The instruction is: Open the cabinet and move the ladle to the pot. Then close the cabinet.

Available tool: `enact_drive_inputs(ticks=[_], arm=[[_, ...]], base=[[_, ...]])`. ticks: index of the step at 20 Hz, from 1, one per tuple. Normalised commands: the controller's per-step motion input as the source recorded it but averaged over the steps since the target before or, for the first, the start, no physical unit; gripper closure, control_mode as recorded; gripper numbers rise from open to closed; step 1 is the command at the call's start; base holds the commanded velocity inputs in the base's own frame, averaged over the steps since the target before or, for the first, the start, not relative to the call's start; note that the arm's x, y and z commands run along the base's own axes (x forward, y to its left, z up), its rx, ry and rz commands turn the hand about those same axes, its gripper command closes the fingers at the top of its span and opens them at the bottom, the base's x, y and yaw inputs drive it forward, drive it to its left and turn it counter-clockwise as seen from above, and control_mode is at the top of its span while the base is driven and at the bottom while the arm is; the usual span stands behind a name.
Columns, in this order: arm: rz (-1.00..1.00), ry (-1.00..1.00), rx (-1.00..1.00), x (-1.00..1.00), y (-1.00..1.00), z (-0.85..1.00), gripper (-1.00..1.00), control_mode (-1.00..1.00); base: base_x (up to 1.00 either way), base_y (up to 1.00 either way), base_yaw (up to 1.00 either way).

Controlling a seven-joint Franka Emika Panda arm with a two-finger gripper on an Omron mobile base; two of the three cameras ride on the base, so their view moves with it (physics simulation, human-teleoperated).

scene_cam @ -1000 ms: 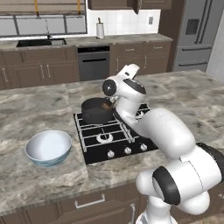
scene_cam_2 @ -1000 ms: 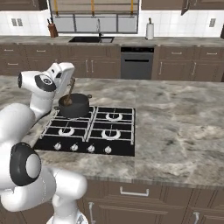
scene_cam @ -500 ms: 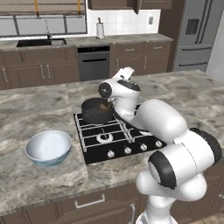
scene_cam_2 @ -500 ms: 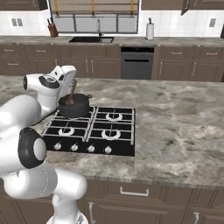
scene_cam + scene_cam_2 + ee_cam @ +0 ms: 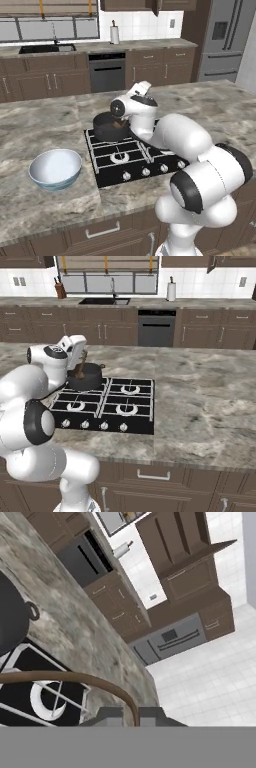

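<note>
Grey stone counter (image 5: 45, 117) fills the middle of the left base view, and a black gas stove (image 5: 135, 156) is set into it. At the left of this picture a pale blue bowl (image 5: 55, 168) stands on the counter, just beside the stove's left edge. To the right of the bowl, on the back left burner, stands a dark pot (image 5: 108, 126). The gripper (image 5: 121, 121) is at the right rim of the pot, and it is clenched on the ladle (image 5: 118, 123), of which a small brown part shows there.

On the far wall, at the top of the same picture, the cabinet (image 5: 145, 4) hangs above a white paper towel roll (image 5: 114, 34); its door looks to stand out from the front, so it seems open.

At the left of the right base view, the gripper (image 5: 78, 372) hangs over the pot (image 5: 86, 377), and the ladle (image 5: 79, 375) points down at the rim.

At the left edge of the hand view shows the dark side of the pot (image 5: 11, 617). Lower, the brown handle of the ladle (image 5: 75, 679) runs as a curve from the left edge down between the fingertips (image 5: 111, 716), which are closed on it. At the upper right the cabinet (image 5: 175, 549) shows with one door standing open.
</note>
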Motion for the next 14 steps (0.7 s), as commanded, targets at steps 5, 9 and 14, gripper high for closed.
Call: enact_drive_inputs(ticks=[5, 9, 14], arm=[[0.0, 0.0, 0.0, 0.19, 0.08, -0.07, 1.0, -1.0], [0.0, 0.0, 0.0, 0.34, 0.13, -0.07, 1.0, -1.0], [0.0, -0.01, 0.0, 0.12, 0.13, 0.0, 1.0, -1.0]], base=[[0.0, 0.0, 0.0], [0.0, 0.0, 0.0], [0.0, 0.0, 0.0]])
